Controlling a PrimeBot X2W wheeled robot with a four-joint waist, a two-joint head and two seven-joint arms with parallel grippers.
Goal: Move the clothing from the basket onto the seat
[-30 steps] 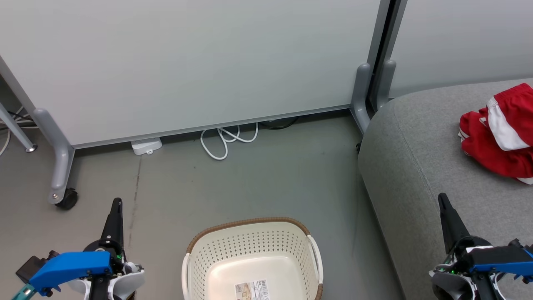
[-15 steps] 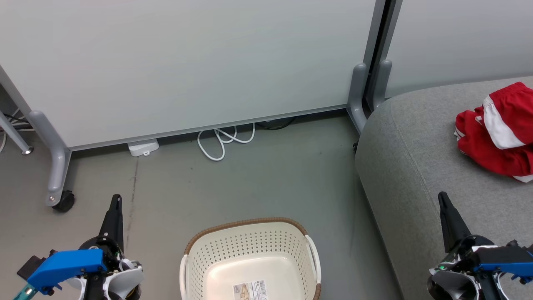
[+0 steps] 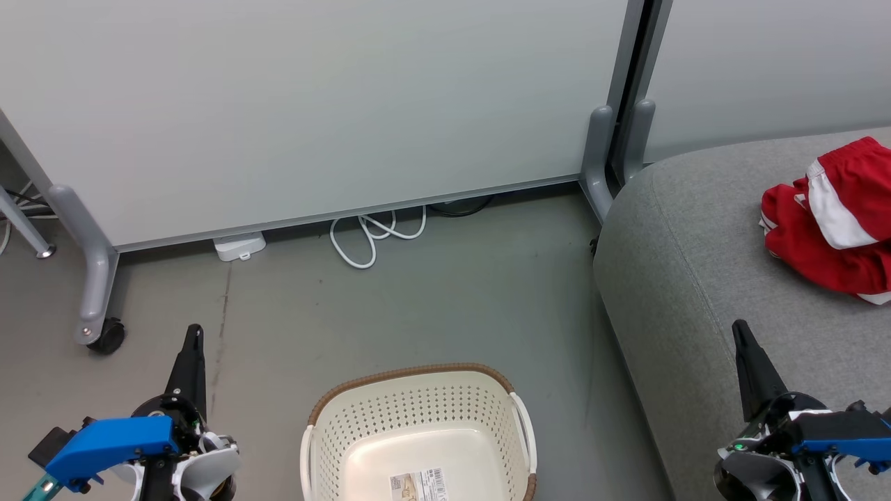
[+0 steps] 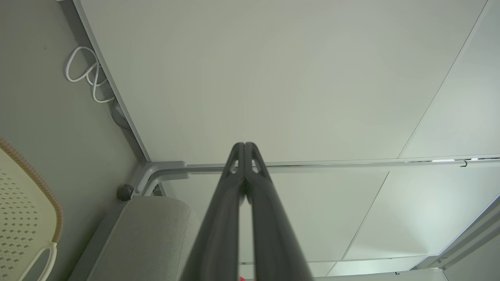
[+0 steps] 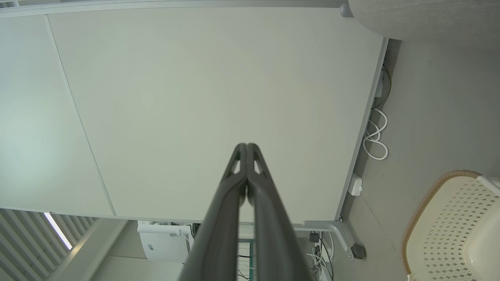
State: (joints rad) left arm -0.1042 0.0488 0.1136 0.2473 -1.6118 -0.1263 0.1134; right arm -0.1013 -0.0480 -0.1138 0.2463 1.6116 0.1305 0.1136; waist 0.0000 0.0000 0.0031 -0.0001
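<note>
Head view: grey floor (image 3: 445, 306), pale partition (image 3: 313, 104); left hand (image 3: 194, 334) and right hand (image 3: 739, 329) closed, empty.

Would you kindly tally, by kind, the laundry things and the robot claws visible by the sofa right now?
basket: 1
seat: 1
red clothing heap: 1, lying on the seat; its separate pieces cannot be told apart
claws: 2, the left claw and the right claw, both shut and empty
Total: 5
</note>
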